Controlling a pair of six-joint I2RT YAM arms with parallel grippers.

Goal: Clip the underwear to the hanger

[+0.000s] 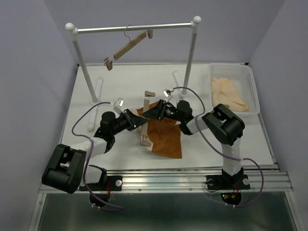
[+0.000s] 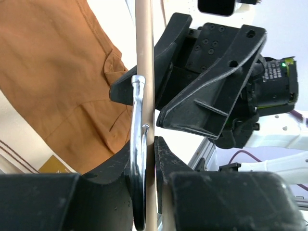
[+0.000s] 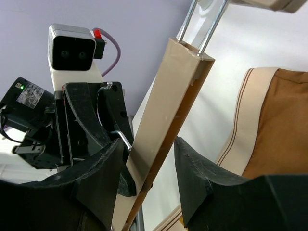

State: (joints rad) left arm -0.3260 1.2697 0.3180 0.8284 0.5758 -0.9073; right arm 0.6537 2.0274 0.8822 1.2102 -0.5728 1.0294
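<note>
The hanger [image 1: 145, 118], a light-wood bar with a metal clip at each end, lies tilted over the left edge of the rust-brown underwear [image 1: 166, 134]. My left gripper [image 1: 138, 122] is shut on the hanger's bar [image 2: 144, 57] and its wire hook [image 2: 137, 144]; in its wrist view the fingers [image 2: 166, 159] pinch both. My right gripper [image 1: 153, 112] is open, and its jaws straddle the bar [image 3: 168, 106] with a gap on the right side. The underwear's tan waistband [image 3: 245, 120] shows beyond the bar.
A second hanger [image 1: 127, 49] hangs from the steel rail [image 1: 134, 28] on white posts at the back. A white basket [image 1: 254, 91] at the right holds pale cream garments [image 1: 228, 94]. The two grippers are very close together.
</note>
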